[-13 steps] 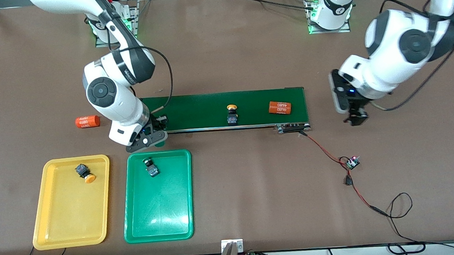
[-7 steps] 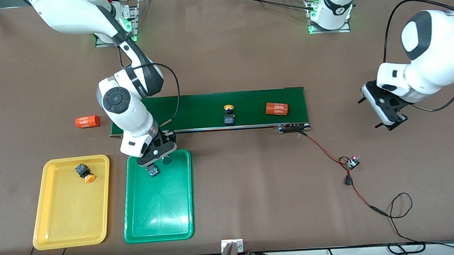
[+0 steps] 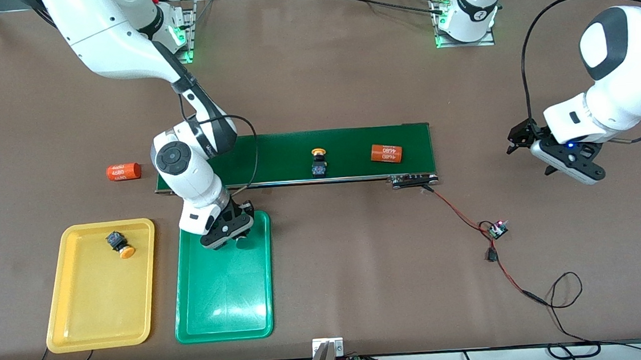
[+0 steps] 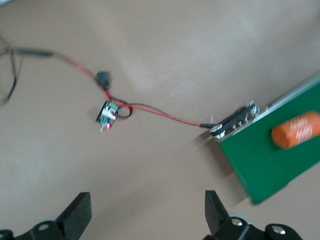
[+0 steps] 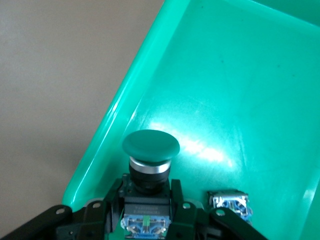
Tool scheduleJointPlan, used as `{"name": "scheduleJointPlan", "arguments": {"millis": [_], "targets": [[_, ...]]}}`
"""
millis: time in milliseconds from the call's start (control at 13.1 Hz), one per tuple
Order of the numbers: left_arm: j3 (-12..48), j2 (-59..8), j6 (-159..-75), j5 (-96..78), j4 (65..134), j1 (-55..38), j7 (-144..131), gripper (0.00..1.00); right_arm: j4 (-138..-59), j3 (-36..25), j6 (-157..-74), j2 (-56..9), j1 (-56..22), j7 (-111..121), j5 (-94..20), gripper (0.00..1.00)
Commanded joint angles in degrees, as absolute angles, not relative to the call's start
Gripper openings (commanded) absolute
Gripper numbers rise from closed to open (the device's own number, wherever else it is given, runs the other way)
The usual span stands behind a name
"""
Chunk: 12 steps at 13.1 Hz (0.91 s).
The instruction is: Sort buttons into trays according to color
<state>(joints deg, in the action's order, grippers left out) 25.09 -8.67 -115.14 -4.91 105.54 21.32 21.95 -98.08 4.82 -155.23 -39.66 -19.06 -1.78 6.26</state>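
Observation:
My right gripper (image 3: 227, 236) is shut on a green button (image 5: 150, 145) and holds it low over the end of the green tray (image 3: 224, 302) nearest the belt. The cap shows in the front view (image 3: 241, 242). A second green button (image 5: 230, 202) lies in that tray beside the held one; in the front view the gripper hides it. A yellow-orange button (image 3: 119, 244) lies in the yellow tray (image 3: 101, 300). Another yellow-orange button (image 3: 318, 162) stands on the conveyor belt (image 3: 352, 143). My left gripper (image 3: 523, 138) is open and empty over bare table off the belt's end, fingers (image 4: 77, 215) wide apart.
One orange cylinder (image 3: 385, 153) lies on the belt and also shows in the left wrist view (image 4: 296, 131). Another orange cylinder (image 3: 123, 172) lies on the table by the belt's other end. A red wire runs from the belt to a small circuit board (image 3: 497, 229).
My right gripper has carried the green button from the belt's end to over the green tray. My left arm has swung away from the belt. The belt's button and cylinder drifted toward the right arm's end.

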Motion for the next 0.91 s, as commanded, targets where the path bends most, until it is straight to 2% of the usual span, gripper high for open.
{"name": "scheduleJointPlan", "arguments": {"millis": [0,76,228,456,609,837], "targets": [[20.94,-8.43,-107.70,-5.01,100.13,18.73,9.00,1.00,-96.77,4.39,-157.15,-40.52,-19.77,-1.93,6.77,0.62],[17.87,-8.61,-104.62,-5.01,98.02,16.89,7.66,1.00,-96.85,4.39,-157.15,-40.52,-19.78,-2.28,6.51,0.99],[10.14,-8.09,-102.57,-5.01,95.46,11.10,7.03,1.00,-97.03,4.48,-157.06,-40.43,-19.78,-2.29,6.24,1.00],[0.91,-8.17,-93.73,-5.53,89.58,3.98,0.75,1.00,-98.17,4.39,-155.14,-38.42,-19.86,-4.55,6.06,1.00],[-1.05,-8.26,-93.25,-5.02,87.46,0.98,-5.70,1.00,-98.79,4.40,-147.00,-34.30,-21.00,-9.03,6.06,1.00],[-0.53,-8.53,-95.18,-4.66,87.27,0.97,-5.01,1.00,-98.79,4.57,-129.26,-26.74,-21.62,-14.49,6.06,1.00]]}}
